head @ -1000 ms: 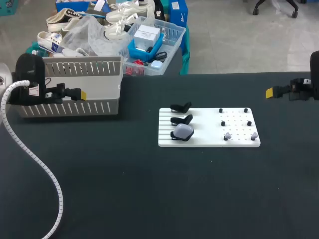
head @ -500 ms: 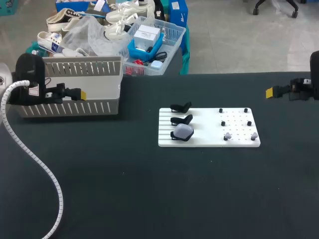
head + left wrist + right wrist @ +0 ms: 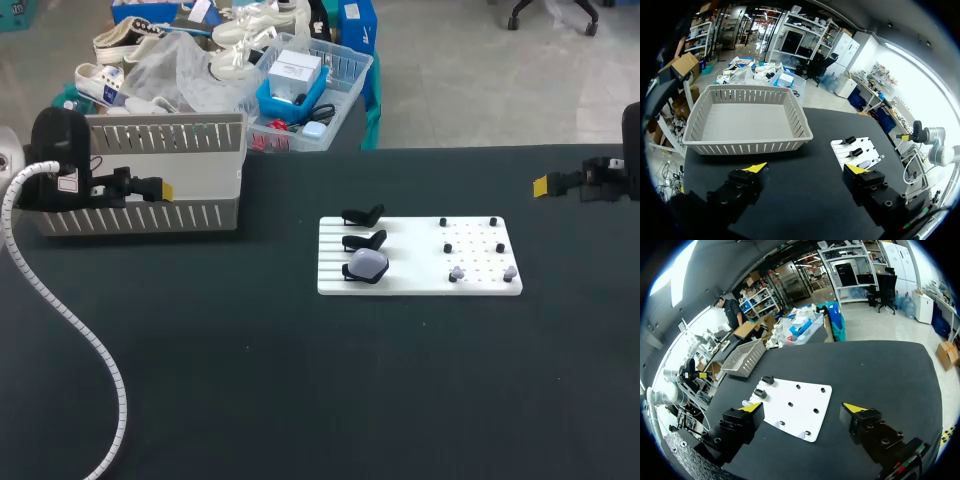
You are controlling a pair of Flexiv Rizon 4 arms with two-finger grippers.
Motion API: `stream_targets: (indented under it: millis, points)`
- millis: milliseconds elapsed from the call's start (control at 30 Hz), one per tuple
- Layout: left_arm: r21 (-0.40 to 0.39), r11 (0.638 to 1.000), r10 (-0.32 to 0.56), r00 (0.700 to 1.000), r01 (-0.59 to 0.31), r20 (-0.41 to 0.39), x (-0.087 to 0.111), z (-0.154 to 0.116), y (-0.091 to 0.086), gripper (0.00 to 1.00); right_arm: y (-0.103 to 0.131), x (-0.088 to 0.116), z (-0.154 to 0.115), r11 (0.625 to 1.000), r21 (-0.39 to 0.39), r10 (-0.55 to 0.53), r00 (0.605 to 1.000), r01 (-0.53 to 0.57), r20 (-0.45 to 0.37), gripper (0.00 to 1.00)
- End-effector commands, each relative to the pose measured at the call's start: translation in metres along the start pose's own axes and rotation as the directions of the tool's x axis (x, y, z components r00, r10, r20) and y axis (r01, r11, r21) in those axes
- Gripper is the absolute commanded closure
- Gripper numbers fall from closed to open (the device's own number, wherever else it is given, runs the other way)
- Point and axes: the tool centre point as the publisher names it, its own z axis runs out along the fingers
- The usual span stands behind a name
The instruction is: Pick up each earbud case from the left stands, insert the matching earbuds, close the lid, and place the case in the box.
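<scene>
A white board lies mid-table with three black stands on its left side. The nearest stand holds a pale grey earbud case; the other two stands are bare. Small pale earbuds sit on pegs at the board's right. The grey slatted box stands at the back left. My left gripper hovers open in front of the box, empty. My right gripper is open at the far right, well away from the board, nothing between its fingers.
A white coiled cable runs from my left arm down across the table's left side. The black tabletop stretches wide around the board, and its back edge lies just behind the box.
</scene>
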Motion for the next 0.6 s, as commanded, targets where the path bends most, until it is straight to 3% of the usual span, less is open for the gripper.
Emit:
stream_targets:
  millis: [33, 533, 600]
  points:
    - [-0.001, 1.000, 0.000, 1.000, 0.000, -0.003, -0.0010, 0.0004, 0.0001, 0.00, 0.0016, -0.0004, -0.0012, 1.000, 0.007, 0.002, 1.000, -0.002, -0.002, 0.00]
    - [-0.001, 1.000, 0.000, 1.000, 0.000, -0.003, -0.0010, 0.0004, 0.0001, 0.00, 0.0016, -0.0004, -0.0012, 1.000, 0.007, 0.002, 1.000, -0.002, -0.002, 0.00]
    - [0.028, 0.998, 0.059, 0.998, -0.059, -0.014, 0.0012, 0.0023, -0.0037, 0.00, 0.0016, -0.0004, -0.0012, 1.000, 0.007, 0.002, 1.000, -0.002, -0.002, 0.00]
